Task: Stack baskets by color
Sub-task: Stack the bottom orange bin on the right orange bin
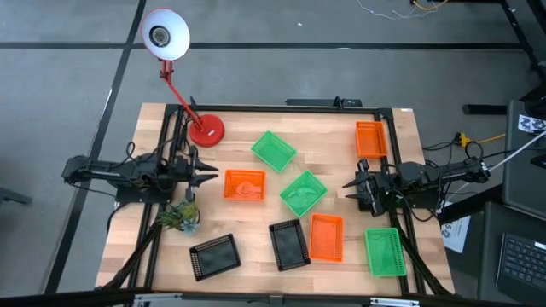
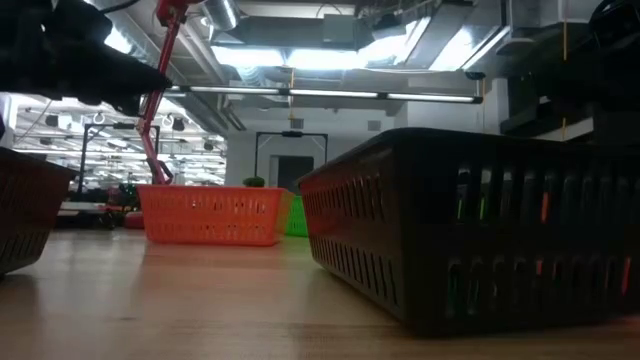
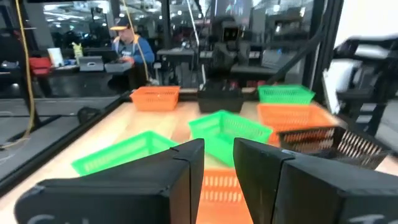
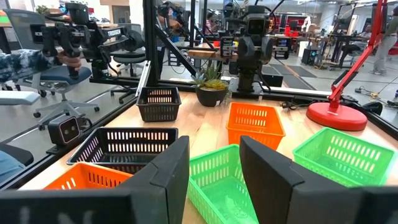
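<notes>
High view: eight baskets lay scattered, none stacked, on a wooden table (image 1: 256,222). Three orange baskets were present: one near the middle-left (image 1: 244,185), one at the far right corner (image 1: 370,139), and one toward the near edge (image 1: 326,236). Three green baskets were present: one behind the centre (image 1: 274,150), one at the centre (image 1: 303,193), tilted diamond-wise, and one at the near right corner (image 1: 384,251). Two black baskets sat near the front edge, one to the left (image 1: 214,255) and one (image 1: 289,244) just beside the near orange basket. A red lamp base (image 1: 206,130) stood at the far left, its white shade (image 1: 165,34) reaching beyond the table, and a small plant (image 1: 179,215) stood at the left edge.

The left gripper (image 1: 208,177) hovered at the left side, just beside the middle-left orange basket, fingers apart and holding nothing. The right gripper (image 1: 351,185) hovered at the right side, near the central green basket, fingers likewise apart and empty.

Left wrist view: the parted fingers (image 3: 186,168) pointed across the table toward the central green basket (image 3: 229,132); a person (image 3: 127,53) sat in the room beyond.

Right wrist view: the parted fingers (image 4: 171,171) framed the central green basket (image 4: 217,183).

Low view: a black basket (image 2: 480,225) filled the foreground and an orange one (image 2: 210,215) stood farther back; the dark shape at upper left was the left arm.
</notes>
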You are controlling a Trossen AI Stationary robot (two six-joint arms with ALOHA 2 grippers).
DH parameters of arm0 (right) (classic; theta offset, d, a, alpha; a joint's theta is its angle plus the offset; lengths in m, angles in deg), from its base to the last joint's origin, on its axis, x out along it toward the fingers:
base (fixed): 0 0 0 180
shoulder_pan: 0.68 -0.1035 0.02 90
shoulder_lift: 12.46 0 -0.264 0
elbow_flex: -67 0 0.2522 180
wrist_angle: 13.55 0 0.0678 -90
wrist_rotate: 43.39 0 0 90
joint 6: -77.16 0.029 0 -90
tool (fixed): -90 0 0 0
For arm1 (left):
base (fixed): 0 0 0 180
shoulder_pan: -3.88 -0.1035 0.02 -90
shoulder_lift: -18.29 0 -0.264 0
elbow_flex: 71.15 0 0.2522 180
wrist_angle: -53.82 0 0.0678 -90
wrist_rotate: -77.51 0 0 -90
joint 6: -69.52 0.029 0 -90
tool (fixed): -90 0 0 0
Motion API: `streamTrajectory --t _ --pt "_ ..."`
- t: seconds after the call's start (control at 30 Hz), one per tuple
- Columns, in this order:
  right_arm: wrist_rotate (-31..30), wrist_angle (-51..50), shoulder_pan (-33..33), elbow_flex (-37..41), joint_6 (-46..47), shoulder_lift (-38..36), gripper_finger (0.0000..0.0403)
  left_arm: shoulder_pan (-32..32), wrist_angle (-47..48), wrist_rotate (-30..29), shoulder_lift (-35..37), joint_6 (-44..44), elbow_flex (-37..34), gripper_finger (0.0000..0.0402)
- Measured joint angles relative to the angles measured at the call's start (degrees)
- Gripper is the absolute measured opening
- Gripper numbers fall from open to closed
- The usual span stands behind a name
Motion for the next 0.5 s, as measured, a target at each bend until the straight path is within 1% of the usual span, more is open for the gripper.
streamTrajectory --t 0.13,0.3,0.5 --pt "-0.01 -0.01 0.0 0.0 -0.07 -0.01 0.0143 -0.02 -0.76 -0.41 -3.4 -0.28 0.0 0.008" --pt "-0.01 -0.01 0.0 0.0 -0.04 -0.01 0.0143 -0.02 -1.66 0.58 -7.74 -1.28 0.0 0.008" --pt "-0.02 0.01 0.0 0.0 -0.03 -0.01 0.0143 -0.02 -1.75 0.46 -9.32 -1.28 0.0 0.008"
